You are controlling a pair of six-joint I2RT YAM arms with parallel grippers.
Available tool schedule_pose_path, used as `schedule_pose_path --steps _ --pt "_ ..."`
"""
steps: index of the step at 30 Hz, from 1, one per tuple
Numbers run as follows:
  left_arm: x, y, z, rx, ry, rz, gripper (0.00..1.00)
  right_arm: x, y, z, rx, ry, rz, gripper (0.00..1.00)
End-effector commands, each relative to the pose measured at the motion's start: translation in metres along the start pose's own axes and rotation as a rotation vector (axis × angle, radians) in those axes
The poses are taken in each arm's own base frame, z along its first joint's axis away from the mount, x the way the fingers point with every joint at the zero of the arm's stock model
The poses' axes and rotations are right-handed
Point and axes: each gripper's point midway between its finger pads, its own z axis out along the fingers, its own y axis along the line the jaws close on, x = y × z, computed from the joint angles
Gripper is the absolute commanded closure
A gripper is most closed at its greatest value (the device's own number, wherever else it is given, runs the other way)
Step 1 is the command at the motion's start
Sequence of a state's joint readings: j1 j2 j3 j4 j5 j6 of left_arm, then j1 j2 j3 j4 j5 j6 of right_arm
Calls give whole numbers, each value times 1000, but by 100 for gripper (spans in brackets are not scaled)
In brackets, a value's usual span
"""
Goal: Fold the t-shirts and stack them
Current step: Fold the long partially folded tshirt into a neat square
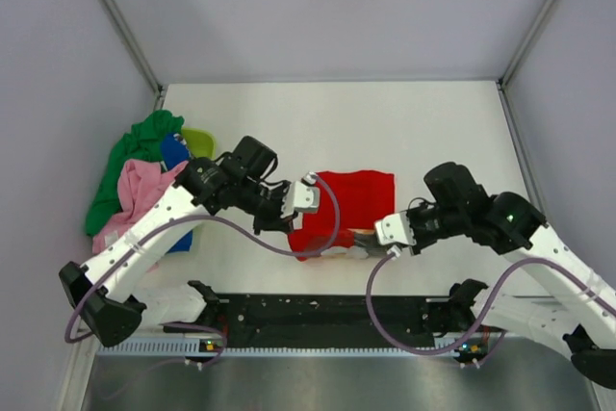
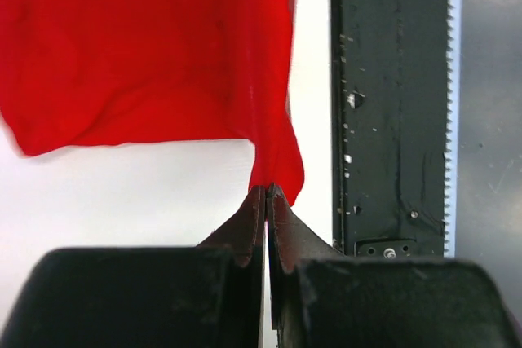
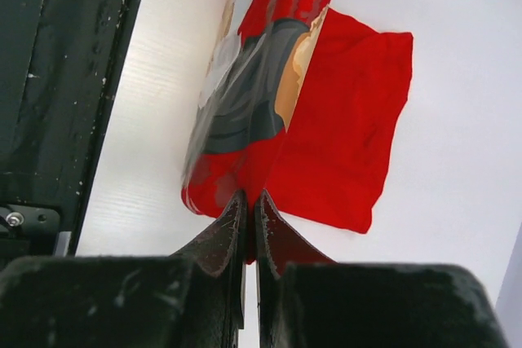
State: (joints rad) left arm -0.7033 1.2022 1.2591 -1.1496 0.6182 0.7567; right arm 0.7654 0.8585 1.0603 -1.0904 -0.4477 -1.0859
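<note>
At the bench's [image 1: 433, 132] left edge, the pink tee [image 1: 140, 194], green tee [image 1: 135, 156] and blue tee [image 1: 174, 151] spilled over the lime basket [image 1: 199, 141]. Your left claw [image 2: 267, 195] and right claw [image 3: 249, 199] both pinched the red tee's [image 1: 361, 197] near side, mid-bench.

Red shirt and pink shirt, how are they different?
The red shirt lies mid-table, pinched by the left claw and right claw; the pink shirt sits untouched off to the left. The red shirt is partly spread and shows a print; the pink shirt is crumpled and shows none. Both are soft cloth.
</note>
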Motion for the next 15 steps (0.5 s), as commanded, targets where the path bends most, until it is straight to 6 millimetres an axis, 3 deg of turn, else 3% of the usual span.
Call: schedule_pose_path --steps 1,4,10,15 --pt "-14 40 -24 -240 19 -67 100 -1 -10 -7 -9 21 101 100" --pt "-8 75 -21 -346 57 -114 100 14 -34 -1 26 41 177 100" --pt "0 146 -19 -399 72 -282 100 44 -93 4 158 36 313 100" --pt "-4 193 -17 -414 60 -299 100 92 -117 16 170 139 447 100"
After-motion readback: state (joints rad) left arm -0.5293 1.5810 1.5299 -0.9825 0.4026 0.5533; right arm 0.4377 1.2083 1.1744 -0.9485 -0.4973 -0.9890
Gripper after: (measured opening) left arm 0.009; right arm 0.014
